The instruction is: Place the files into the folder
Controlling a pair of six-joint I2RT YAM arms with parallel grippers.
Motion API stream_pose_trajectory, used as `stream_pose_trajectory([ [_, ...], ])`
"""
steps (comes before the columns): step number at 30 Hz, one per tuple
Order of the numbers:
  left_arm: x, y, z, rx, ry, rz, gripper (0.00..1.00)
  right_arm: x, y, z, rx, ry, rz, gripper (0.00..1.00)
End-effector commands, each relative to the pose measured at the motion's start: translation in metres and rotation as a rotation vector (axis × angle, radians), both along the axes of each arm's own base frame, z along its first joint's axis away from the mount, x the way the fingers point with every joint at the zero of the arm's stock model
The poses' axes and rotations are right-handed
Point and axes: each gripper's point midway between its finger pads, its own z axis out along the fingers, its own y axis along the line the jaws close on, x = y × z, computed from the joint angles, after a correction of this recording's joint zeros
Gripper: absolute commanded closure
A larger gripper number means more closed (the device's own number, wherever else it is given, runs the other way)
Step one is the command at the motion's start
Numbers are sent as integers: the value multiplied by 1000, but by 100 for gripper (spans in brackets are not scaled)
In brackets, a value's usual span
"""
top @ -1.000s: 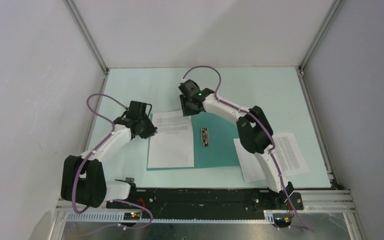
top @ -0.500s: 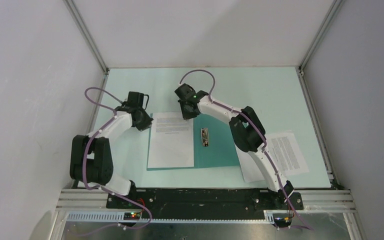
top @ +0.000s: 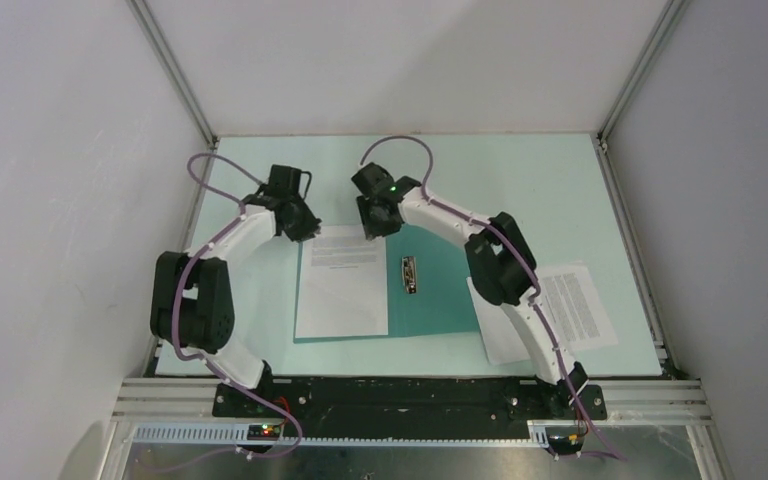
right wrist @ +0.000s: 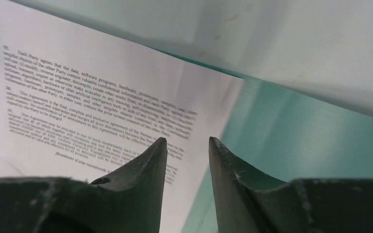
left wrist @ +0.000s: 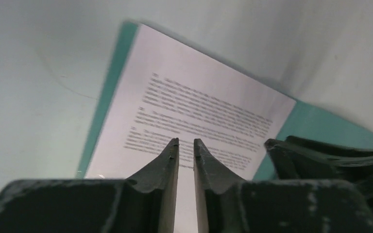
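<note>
The teal folder lies open and flat at the table's middle, with a metal clip on its spine. One white file rests on its left half, printed text at the far end. A second file lies on the table to the right, partly under the right arm. My left gripper hovers at the first file's far left corner; its jaws stand a narrow slit apart, empty. My right gripper hangs over that file's far right corner, open and empty, above file and folder.
Pale green tabletop is enclosed by white walls with metal corner posts. The right arm's elbow hangs over the folder's right edge. The right gripper's dark body shows close beside my left fingers.
The left arm has swung away from me, carrying its gripper from the sheet's left edge up to its far left corner. The right gripper has shifted only slightly at the far right corner.
</note>
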Motion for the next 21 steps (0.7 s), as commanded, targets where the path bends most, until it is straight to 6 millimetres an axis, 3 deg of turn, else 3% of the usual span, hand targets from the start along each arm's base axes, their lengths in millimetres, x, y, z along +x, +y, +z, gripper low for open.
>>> stream_pose_trajectory([
  [1,-8,-68,20,-56,-49,-243,75,9,-32,110,104,-117,-96,57],
  [4,-23,-112,21,-87,-42,-374,63,-12,-60,109,77,-102,-168,57],
  [6,-33,-143,22,-110,-42,-451,57,-33,-82,95,59,-74,-212,58],
  [7,-38,-159,20,-117,-38,-487,56,-49,-98,87,47,-55,-227,59],
  [9,-41,-175,15,-126,-29,-511,55,-66,-110,78,78,-47,-250,60],
  [10,-40,-181,15,-140,-34,-516,55,-73,-111,83,109,-44,-252,60],
  [12,-39,-192,7,-152,-28,-538,56,-92,-117,63,95,-12,-249,61],
  [16,-32,-211,-7,-124,-29,-613,57,-110,-118,48,80,3,-259,62],
  [21,-26,-222,-30,-68,-8,-641,62,-113,-131,49,113,-13,-313,63],
])
